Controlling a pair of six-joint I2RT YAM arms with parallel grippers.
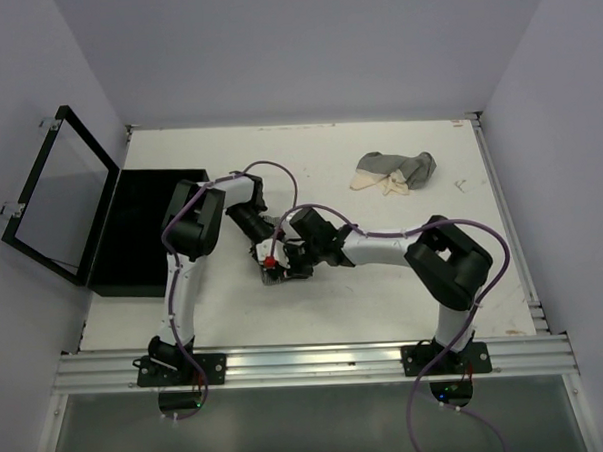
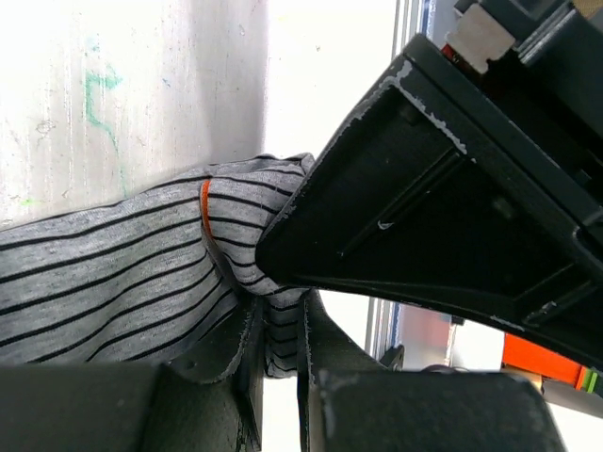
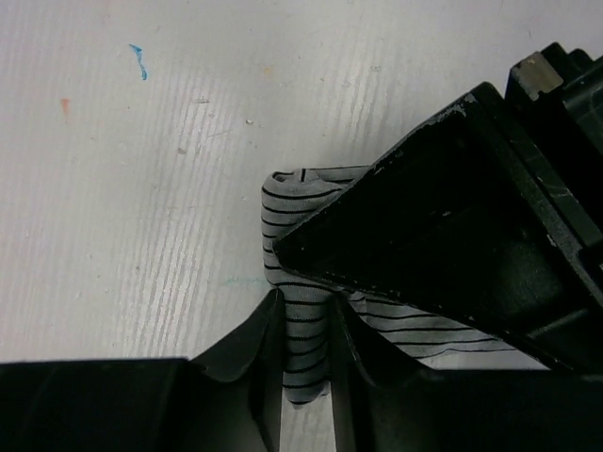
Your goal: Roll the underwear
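A grey underwear with thin black stripes point(image 1: 275, 276) lies bunched on the white table's middle, mostly hidden under both grippers. My left gripper point(image 1: 266, 250) comes from the left and is shut on a fold of the striped cloth point(image 2: 113, 273), pinched between its fingers point(image 2: 281, 320). My right gripper point(image 1: 289, 265) comes from the right and is shut on another fold of the same garment point(image 3: 287, 202), the cloth squeezed between its jaws point(image 3: 306, 325). The two grippers sit nearly touching, each filling the other's wrist view. An orange trim point(image 2: 204, 202) shows on the cloth.
A loose heap of grey and cream underwear point(image 1: 394, 170) lies at the back right. A flat black box point(image 1: 132, 233) sits at the left edge, its hinged lid point(image 1: 60, 196) standing open. A metal rail point(image 1: 307, 361) runs along the near edge.
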